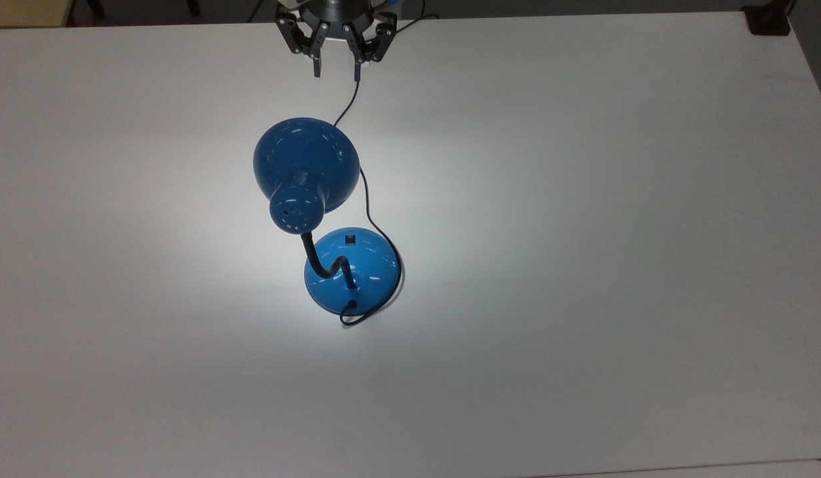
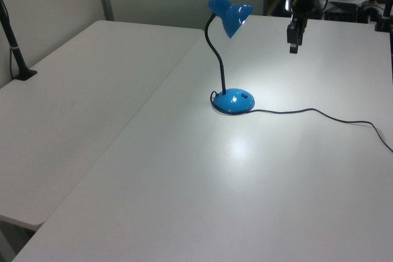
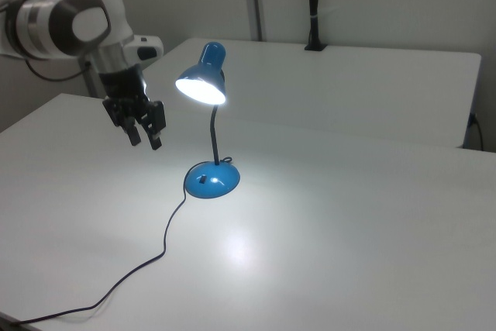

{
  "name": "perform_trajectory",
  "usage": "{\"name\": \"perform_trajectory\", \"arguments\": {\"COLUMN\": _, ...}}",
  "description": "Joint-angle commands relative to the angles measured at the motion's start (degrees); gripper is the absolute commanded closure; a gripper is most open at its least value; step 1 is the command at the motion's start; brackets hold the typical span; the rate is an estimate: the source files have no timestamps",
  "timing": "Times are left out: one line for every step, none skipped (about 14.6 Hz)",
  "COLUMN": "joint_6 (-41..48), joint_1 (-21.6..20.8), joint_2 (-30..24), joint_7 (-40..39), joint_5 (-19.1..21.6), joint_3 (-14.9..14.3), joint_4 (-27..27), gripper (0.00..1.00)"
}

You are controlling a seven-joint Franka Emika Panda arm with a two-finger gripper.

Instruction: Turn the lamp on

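You see the white table [image 1: 583, 265] lit by the blue desk lamp [image 3: 209, 129], and the gripper [image 1: 336, 66] hangs released, well apart at the top view's far edge.

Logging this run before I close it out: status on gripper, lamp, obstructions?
Gripper open, empty, well off the lamp. Lamp lit, bright pool on table. Cord trails across table; nothing else nearby.

lamp [image 1: 306, 166]: glossy blue shade and base — black gooseneck, switch, cord
claw [image 1: 336, 64]: black
arm [image 3: 74, 13]: white — grey joints
table [image 1: 583, 265]: white
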State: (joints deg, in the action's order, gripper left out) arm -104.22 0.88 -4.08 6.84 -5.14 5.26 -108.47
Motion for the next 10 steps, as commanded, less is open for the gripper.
{"name": "perform_trajectory", "arguments": {"joint_6": 5.8, "joint_1": -0.4, "joint_2": 0.3, "joint_7": 0.9, "joint_5": 0.0, "joint_3": -0.3, "joint_4": 5.4, "gripper": 0.00}}
{"name": "perform_trajectory", "arguments": {"joint_6": 7.3, "joint_1": -0.3, "joint_2": 0.7, "joint_7": 0.9, "joint_5": 0.0, "joint_3": -0.3, "joint_4": 7.2, "gripper": 0.00}}
{"name": "perform_trajectory", "arguments": {"joint_6": 8.8, "joint_1": -0.3, "joint_2": 1.0, "joint_7": 0.9, "joint_5": 0.0, "joint_3": -0.3, "joint_4": 8.6, "gripper": 0.00}}
{"name": "perform_trajectory", "arguments": {"joint_6": 10.0, "joint_1": -0.2, "joint_2": 1.3, "joint_7": 0.9, "joint_5": 0.0, "joint_3": -0.8, "joint_4": 10.0, "gripper": 0.00}}
{"name": "perform_trajectory", "arguments": {"joint_6": 10.7, "joint_1": -0.2, "joint_2": 1.4, "joint_7": 1.0, "joint_5": 0.2, "joint_3": -1.1, "joint_4": 11.2, "gripper": 0.00}}
{"name": "perform_trajectory", "arguments": {"joint_6": 10.9, "joint_1": -0.3, "joint_2": 1.4, "joint_7": 1.1, "joint_5": 0.4, "joint_3": -1.6, "joint_4": 11.7, "gripper": 0.00}}
{"name": "perform_trajectory", "arguments": {"joint_6": 11.0, "joint_1": -0.4, "joint_2": 1.1, "joint_7": 1.1, "joint_5": 0.4, "joint_3": -2.2, "joint_4": 11.8, "gripper": 0.00}}
{"name": "perform_trajectory", "arguments": {"joint_6": 11.1, "joint_1": -0.4, "joint_2": 1.0, "joint_7": 1.1, "joint_5": 0.3, "joint_3": -2.3, "joint_4": 11.8, "gripper": 0.00}}
{"name": "perform_trajectory", "arguments": {"joint_6": 11.0, "joint_1": -0.4, "joint_2": 1.0, "joint_7": 1.0, "joint_5": 0.2, "joint_3": -2.3, "joint_4": 11.8, "gripper": 0.00}}
{"name": "perform_trajectory", "arguments": {"joint_6": 11.0, "joint_1": -0.3, "joint_2": 1.1, "joint_7": 0.9, "joint_5": 0.1, "joint_3": -2.2, "joint_4": 11.8, "gripper": 0.00}}
